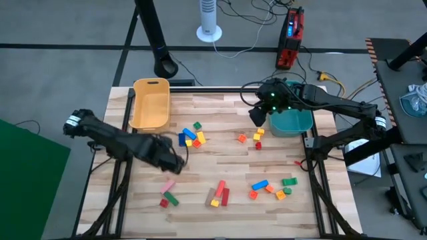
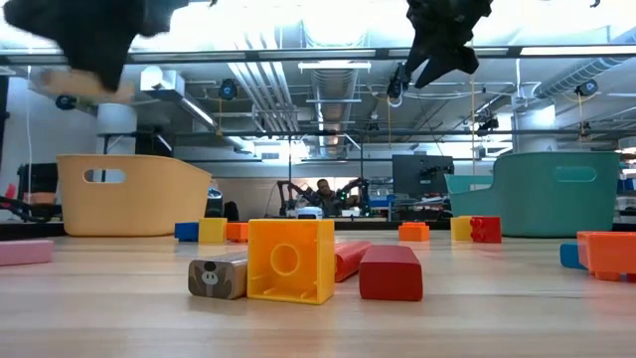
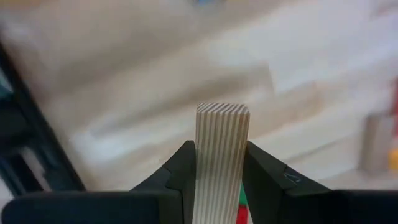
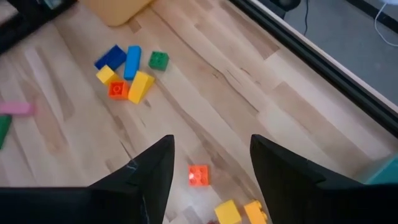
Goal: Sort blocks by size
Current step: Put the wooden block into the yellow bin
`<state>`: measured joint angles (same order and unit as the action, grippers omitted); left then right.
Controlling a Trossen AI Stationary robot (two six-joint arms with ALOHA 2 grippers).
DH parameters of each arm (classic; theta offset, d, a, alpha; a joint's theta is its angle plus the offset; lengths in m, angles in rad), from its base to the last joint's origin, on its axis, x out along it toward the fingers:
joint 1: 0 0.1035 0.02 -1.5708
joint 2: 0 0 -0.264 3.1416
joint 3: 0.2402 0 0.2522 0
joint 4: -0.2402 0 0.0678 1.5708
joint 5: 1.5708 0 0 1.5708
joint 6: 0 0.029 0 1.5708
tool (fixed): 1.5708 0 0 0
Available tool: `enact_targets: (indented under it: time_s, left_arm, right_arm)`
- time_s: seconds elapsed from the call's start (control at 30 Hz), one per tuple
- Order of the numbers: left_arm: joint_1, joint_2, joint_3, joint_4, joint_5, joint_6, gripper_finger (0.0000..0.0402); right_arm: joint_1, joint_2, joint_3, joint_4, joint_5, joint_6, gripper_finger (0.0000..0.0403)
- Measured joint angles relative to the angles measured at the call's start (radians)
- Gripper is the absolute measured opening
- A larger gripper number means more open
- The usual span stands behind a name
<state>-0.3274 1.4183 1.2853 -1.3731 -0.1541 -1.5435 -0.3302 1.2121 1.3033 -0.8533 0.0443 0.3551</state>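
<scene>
Above the table's left half, your left gripper (image 3: pixel 217 165) clamped a pale wooden bar block (image 3: pixel 222 155), its long axis pointing forward, with the yellow plastic bin (image 1: pixel 151 107) nearer. Your right gripper (image 4: pixel 211 168) hung spread and empty beside the teal bin (image 1: pixel 291 123).

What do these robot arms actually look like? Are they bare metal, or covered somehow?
Both arms are dark, nearly black, built of slim jointed segments. The left arm and the right arm each carry a white band with dark marks near the outer end. Each ends in two dark wedge-shaped fingers. A green light glows near the right gripper.
</scene>
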Motion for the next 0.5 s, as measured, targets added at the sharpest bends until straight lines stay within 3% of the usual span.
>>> enact_targets:
  time_s: [0.13,0.23,0.5]
  left_arm:
    - [0.139,-0.093,0.036,-0.059,-0.104,0.118,0.0083]
    - [0.299,-0.161,0.029,-0.054,-0.126,0.246,0.0083]
    - [0.920,-0.175,-0.040,0.092,-0.176,0.727,0.0084]
  right_arm:
    - [0.000,0.000,0.000,0.046,0.000,0.017,0.0192]
    - [-0.004,0.000,0.000,0.087,0.000,0.041,0.0186]
    - [-0.005,0.000,0.000,0.193,0.008,0.099,0.0169]
